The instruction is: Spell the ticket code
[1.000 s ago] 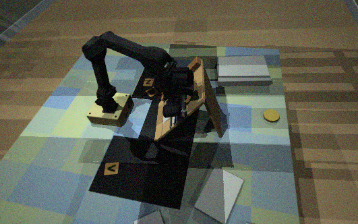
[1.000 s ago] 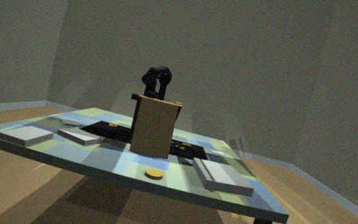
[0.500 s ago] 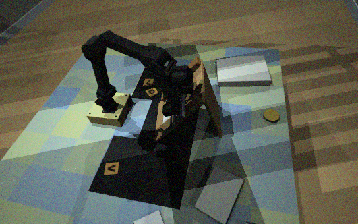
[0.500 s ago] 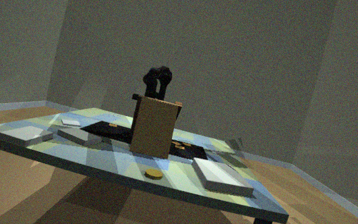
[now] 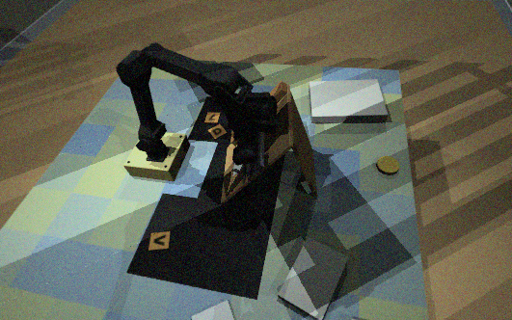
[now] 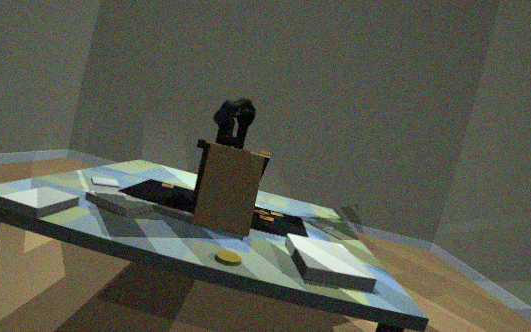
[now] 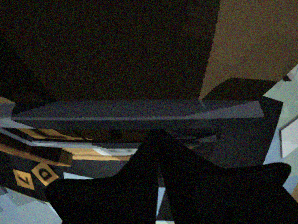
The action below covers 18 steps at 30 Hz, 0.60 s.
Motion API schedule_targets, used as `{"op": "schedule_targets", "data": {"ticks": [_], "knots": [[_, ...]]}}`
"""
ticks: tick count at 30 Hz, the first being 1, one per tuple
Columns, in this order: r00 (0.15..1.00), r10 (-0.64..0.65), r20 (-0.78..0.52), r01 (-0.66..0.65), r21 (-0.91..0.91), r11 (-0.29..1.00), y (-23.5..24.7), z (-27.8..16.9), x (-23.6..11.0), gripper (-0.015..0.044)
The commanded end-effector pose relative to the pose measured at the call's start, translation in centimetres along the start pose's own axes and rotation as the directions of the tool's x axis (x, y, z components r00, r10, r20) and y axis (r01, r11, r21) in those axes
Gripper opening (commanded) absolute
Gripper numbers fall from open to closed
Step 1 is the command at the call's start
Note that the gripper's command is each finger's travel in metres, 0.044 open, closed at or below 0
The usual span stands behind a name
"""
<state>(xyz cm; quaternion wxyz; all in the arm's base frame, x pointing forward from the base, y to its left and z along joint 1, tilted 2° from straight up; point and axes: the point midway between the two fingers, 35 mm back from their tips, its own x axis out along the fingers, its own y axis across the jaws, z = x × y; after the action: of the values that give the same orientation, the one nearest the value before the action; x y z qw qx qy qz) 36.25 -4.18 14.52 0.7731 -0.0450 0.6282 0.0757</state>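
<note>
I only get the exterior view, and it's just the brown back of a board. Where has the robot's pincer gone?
Observer: It's behind the board. The top view shows the arm reaching down its front face.
Operator: Is it holding a letter?
Observer: No, the pincer is shut on nothing.
Operator: Where are the letters?
Observer: The V tile lies alone on the black mat. A second tile and a third tile lie near the arm's base.
</note>
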Motion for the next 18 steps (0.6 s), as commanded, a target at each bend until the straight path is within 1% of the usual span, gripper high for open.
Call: {"op": "schedule_targets", "data": {"ticks": [1,18], "knots": [[1.000,-0.004,0.002,0.004,0.006,1.000,0.09,0.06,0.00,0.0000],[1.000,-0.004,0.002,0.004,0.006,1.000,0.44,-0.01,-0.06,0.0000]]}}
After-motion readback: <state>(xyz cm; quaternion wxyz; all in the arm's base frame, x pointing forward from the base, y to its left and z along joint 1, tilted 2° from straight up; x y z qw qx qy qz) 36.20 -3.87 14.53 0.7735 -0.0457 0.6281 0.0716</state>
